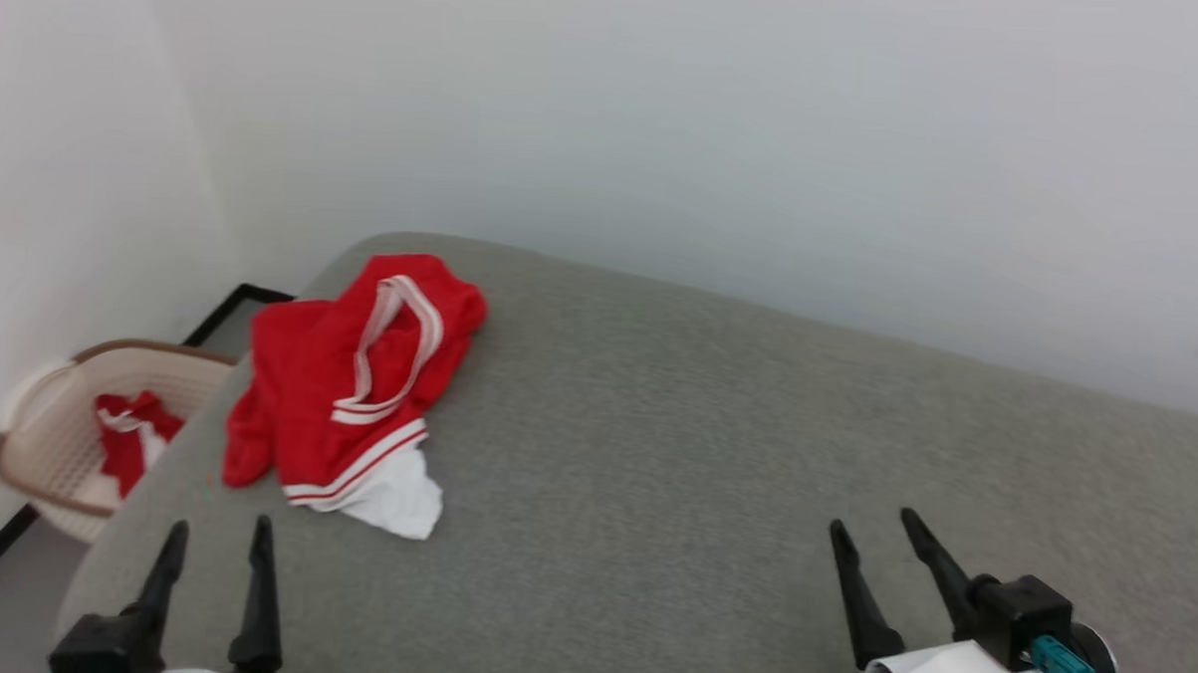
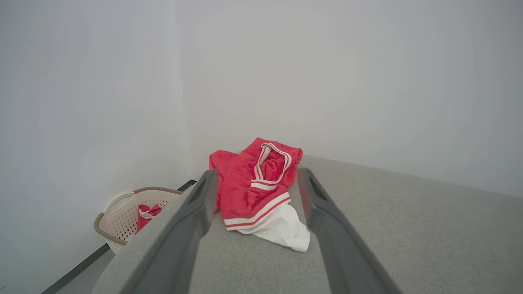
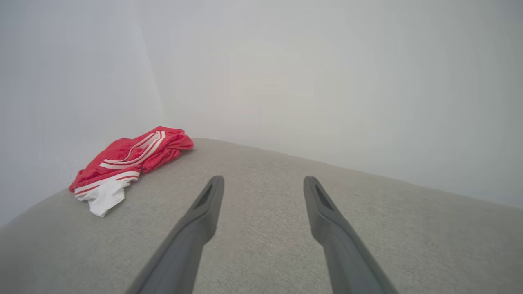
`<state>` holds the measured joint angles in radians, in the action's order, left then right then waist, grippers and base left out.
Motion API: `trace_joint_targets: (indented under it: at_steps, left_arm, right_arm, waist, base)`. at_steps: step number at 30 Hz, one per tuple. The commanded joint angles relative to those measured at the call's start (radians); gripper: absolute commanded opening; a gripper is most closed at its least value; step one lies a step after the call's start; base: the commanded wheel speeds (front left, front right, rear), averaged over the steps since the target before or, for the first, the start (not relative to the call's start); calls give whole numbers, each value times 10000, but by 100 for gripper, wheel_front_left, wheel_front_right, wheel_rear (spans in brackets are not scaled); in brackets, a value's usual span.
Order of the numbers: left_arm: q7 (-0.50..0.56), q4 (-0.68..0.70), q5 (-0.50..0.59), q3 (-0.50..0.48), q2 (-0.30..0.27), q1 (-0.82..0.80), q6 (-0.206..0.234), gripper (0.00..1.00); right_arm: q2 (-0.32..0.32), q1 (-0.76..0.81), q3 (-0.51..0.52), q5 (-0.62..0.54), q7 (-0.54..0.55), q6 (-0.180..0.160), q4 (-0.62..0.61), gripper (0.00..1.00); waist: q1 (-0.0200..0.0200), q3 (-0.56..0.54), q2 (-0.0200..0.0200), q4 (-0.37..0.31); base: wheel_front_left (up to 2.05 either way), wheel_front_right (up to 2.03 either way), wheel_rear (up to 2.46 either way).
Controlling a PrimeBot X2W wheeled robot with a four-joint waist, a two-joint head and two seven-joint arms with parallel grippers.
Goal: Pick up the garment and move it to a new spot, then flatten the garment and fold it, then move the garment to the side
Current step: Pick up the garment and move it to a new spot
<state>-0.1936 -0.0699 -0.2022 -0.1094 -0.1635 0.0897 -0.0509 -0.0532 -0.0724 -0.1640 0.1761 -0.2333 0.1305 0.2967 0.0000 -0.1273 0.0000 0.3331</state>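
The garment is a bright red T-shirt with a white sleeve end and red-and-white striped trim, lying crumpled at the far left corner of the grey cushioned surface. My left gripper stands open at the near left edge, just short of the garment, with nothing between its fingers. In the left wrist view the garment lies straight ahead beyond the spread fingers. My right gripper is open at the near right, far from the garment. The right wrist view has the garment off to the left.
A beige perforated basket with a small red-and-white cloth bundle stands on the floor left of the surface, by the white wall. White walls close in behind and to the left. The surface's middle and right are bare grey fabric.
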Motion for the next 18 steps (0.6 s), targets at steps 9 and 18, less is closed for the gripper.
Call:
trace_joint_targets:
  at_steps: [9,18]
  left_arm:
    - [-72,273,-277,-189,120,129,299,100]
    - [562,314,-750,15,25,-766,4,100]
  right_arm:
    - [32,-590,-426,176,-33,3,303,100]
    - [-121,-727,-358,234,25,3,352,100]
  waist:
    - [0,94,0,911]
    - [0,418,0,1176]
  base:
    - [0,0,0]
    - [0,0,0]
